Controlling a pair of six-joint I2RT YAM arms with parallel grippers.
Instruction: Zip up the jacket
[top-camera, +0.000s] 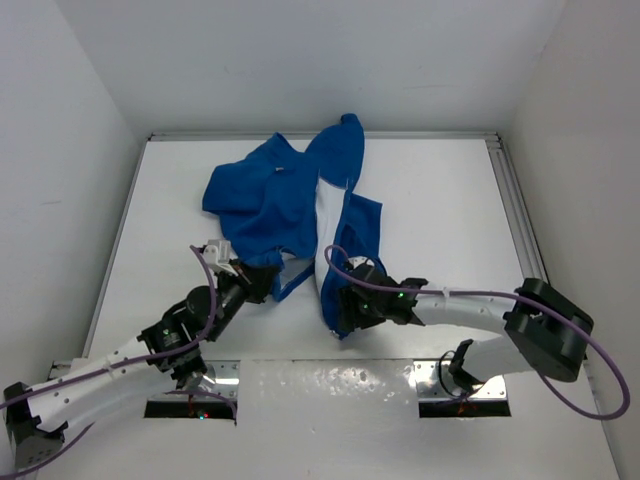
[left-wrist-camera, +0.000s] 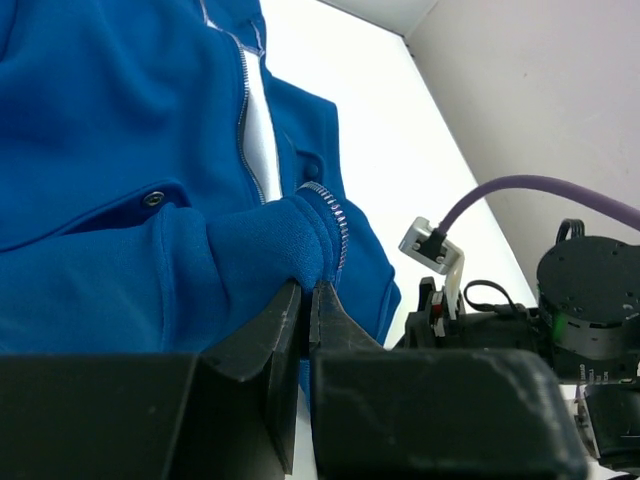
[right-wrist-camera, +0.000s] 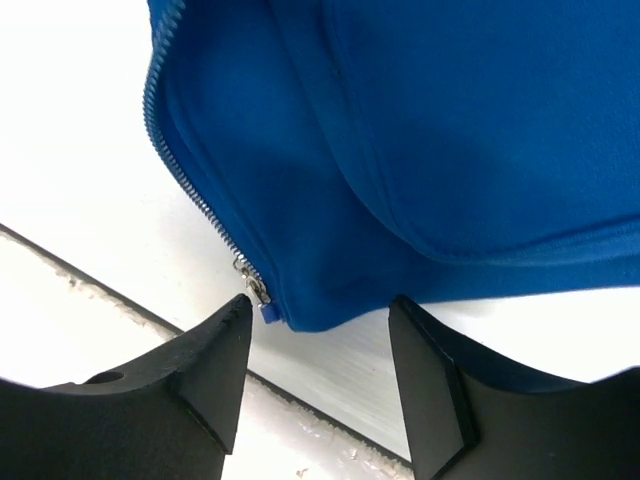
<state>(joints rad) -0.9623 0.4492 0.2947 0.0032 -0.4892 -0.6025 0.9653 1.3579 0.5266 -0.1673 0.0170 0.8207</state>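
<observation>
Black fingers (right-wrist-camera: 200, 385) of my right claw (right-wrist-camera: 320, 302) stand apart, empty, by the zipper pull (right-wrist-camera: 258, 297) on the jacket (top-camera: 275, 195), which lies open on the table (top-camera: 450, 200). My left claw (left-wrist-camera: 308, 290) pinches the other hem (left-wrist-camera: 285, 245) tight. Next, I think, both zipper ends must meet. Only the right wrist view shows the pull clearly.

Bright, even white light, soft shadows — speckled glare on the near strip (top-camera: 330, 378), fingers (right-wrist-camera: 190, 380) slightly soft-focus.
</observation>
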